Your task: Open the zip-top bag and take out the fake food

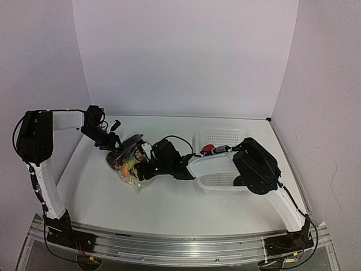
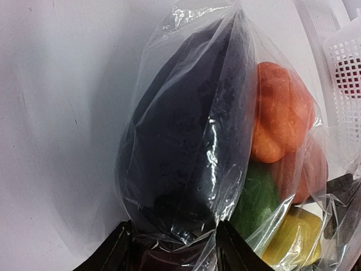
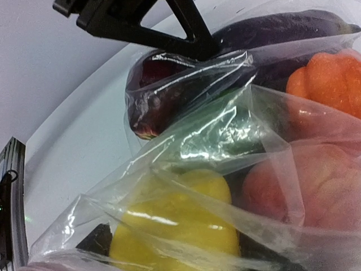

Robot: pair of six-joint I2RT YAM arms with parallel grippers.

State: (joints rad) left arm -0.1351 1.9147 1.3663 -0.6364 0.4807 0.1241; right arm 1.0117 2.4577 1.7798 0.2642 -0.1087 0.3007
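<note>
The white worktop (image 1: 169, 209) looks slick under the zip-top bag (image 2: 186, 56), left of its middle. Thin plastic could slip, and the bag slide away. The left tool (image 2: 175, 248) sits half wide around the bag's end, touching it; grip unclear. The right tool (image 1: 141, 169) is behind plastic; it is partly open. The fake food (image 3: 175, 226) is inside.

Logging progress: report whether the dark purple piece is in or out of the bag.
In. Clear film of the zip-top bag wraps the dark purple piece in both wrist views, beside the orange piece.
</note>
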